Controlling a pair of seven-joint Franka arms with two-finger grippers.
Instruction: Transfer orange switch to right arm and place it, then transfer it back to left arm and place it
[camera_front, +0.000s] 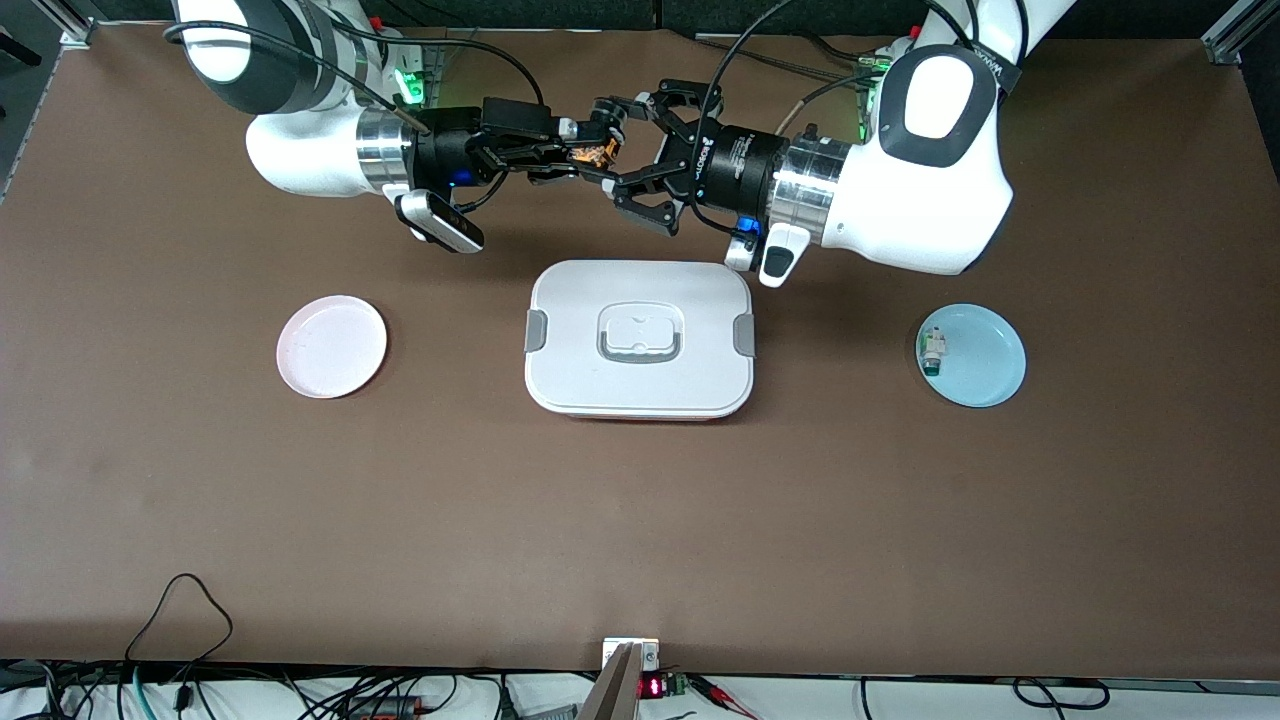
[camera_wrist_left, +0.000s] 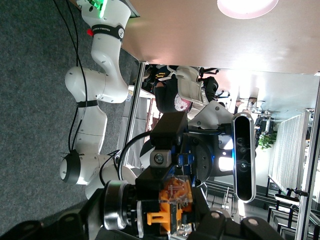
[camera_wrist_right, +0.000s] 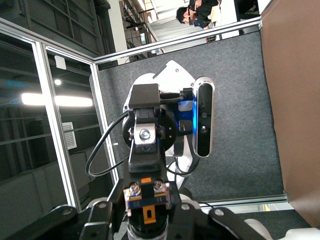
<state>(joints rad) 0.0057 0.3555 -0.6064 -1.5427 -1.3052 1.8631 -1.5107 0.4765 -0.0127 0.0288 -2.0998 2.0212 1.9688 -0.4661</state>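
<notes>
box sits nearest, lid on, between pink plate and blue plate | my left gripper clamps the orange switch in the air | my right gripper closes its fingers around it

The counter wears a matt brown covering, smooth and without shine. The box looks like smooth white plastic with a soft sheen, its clips and handle outline grey plastic. The pink plate and the blue plate appear glossy. Both arms have glossy white shells and brushed silver metal wrists. The orange switch looks like shiny orange plastic with clear parts.
</notes>
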